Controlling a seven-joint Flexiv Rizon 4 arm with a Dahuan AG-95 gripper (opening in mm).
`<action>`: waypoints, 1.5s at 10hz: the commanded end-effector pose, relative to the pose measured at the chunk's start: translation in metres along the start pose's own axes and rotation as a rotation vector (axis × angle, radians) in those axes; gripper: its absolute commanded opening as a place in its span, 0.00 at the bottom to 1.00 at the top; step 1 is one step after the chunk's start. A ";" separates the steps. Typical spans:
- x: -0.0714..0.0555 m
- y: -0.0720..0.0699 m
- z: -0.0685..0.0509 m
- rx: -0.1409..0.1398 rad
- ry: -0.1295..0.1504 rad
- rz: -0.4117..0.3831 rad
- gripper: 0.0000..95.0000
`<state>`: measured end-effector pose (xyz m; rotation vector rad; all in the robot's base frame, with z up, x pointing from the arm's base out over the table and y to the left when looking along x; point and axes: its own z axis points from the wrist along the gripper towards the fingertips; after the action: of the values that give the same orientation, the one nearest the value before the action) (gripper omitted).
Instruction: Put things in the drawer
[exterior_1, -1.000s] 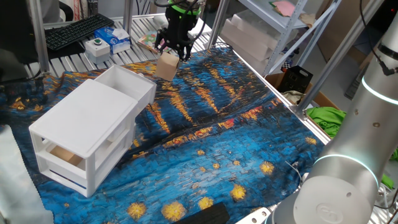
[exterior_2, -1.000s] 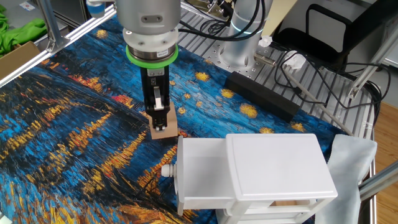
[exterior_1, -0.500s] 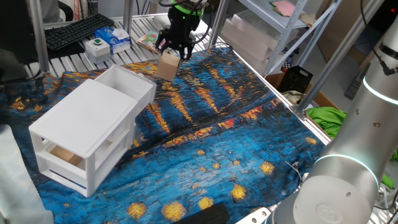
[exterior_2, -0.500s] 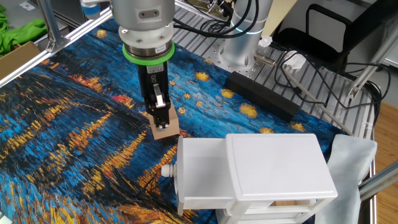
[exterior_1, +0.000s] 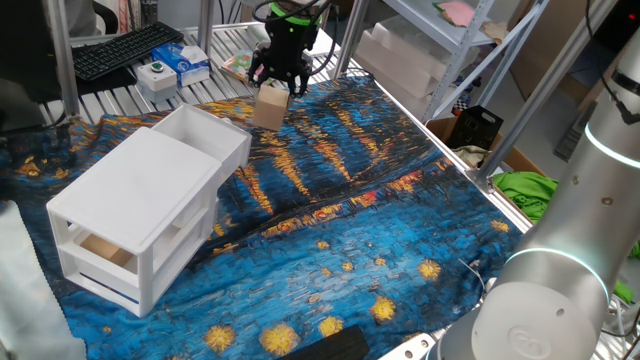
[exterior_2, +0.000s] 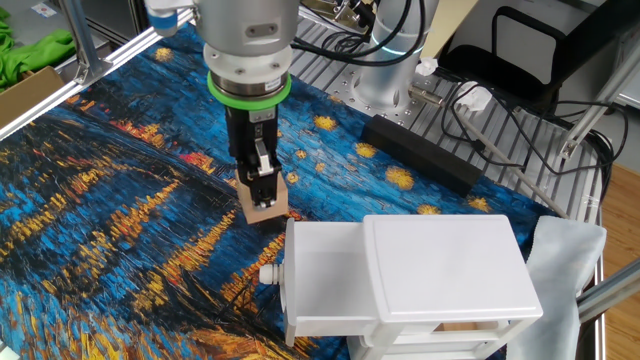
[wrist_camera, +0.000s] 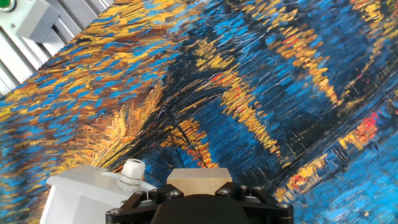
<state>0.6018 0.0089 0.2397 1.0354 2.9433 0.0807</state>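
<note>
Rolled slightly, end effector (exterior_2: 263, 198) grips block (exterior_2: 265, 205) beside drawer (exterior_2: 325, 275).

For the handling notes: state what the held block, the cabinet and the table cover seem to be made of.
Block in the gripper: probably unfinished wood, pale tan, matte, sharp edges.
Cabinet: likely molded plastic, plain white, smooth with a slight sheen and rounded corners.
Table cover: apparently printed fabric, matte, lying in soft wrinkles and folds.

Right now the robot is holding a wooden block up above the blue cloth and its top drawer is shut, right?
Not quite: the top drawer is pulled open, as the other fixed view shows. The end effector does hold a wooden block above the blue cloth.
</note>
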 end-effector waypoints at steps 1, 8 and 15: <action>-0.001 0.001 0.000 0.004 0.011 0.042 0.00; 0.028 0.028 -0.011 -0.005 0.011 0.122 0.00; 0.083 0.061 -0.017 -0.016 0.023 0.224 0.00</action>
<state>0.5740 0.1073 0.2597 1.3618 2.8290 0.1205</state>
